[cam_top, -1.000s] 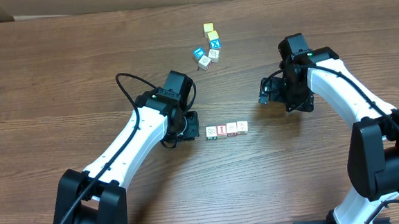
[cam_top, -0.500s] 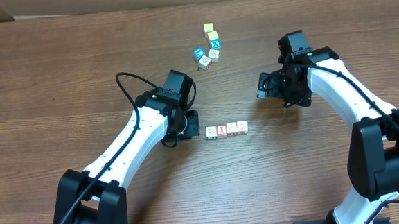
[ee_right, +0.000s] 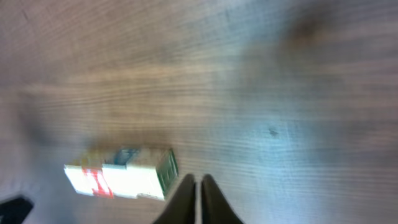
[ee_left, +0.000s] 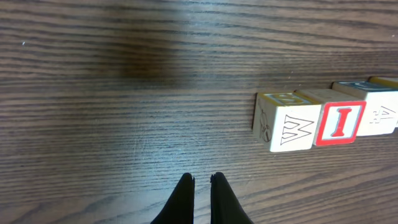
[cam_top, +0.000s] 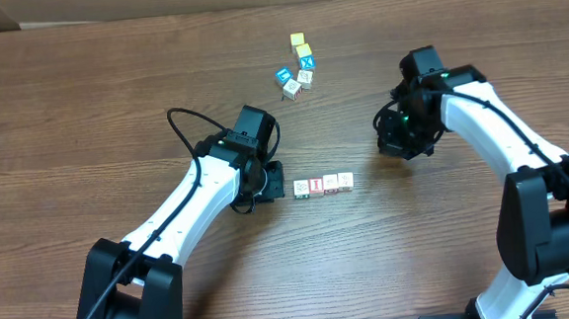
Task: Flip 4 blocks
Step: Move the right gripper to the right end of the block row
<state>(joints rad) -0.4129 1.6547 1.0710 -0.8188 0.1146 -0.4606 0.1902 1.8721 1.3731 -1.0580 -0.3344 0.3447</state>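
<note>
Got left pincer [ee_left: 202, 179] shut tip-to-tip, nothing in it, low over bare worktop [ee_left: 93, 124], just off the left end of the row. Reckon set there to nudge or tip the end cube w/ closed tips rather than grab it; a guess only.

Seeing the blocks [cam_top: 323, 184] as 4 in one line, touching face to face, abt mid-worktop, a bit toward the near edge. Long axis of row parallel to near edge, running L–R. Prob lined up tight so each can be flipped in turn w/o hunting.

From left wrist cam: W block [ee_left: 292, 127] at left end, letter on its side toward cam. I block [ee_left: 339, 122] next, red-bordered face on same side. Can't read the other two.

Spare cubes [cam_top: 300, 68], blue/yellow faces, bunched nr far edge, well apart from row. Not ours.

Got right pincer [ee_right: 198, 180] shut too, empty, off the row's right end and apart from it, toward the right edge. Row only a blur in its cam. Looks to be on the move.
</note>
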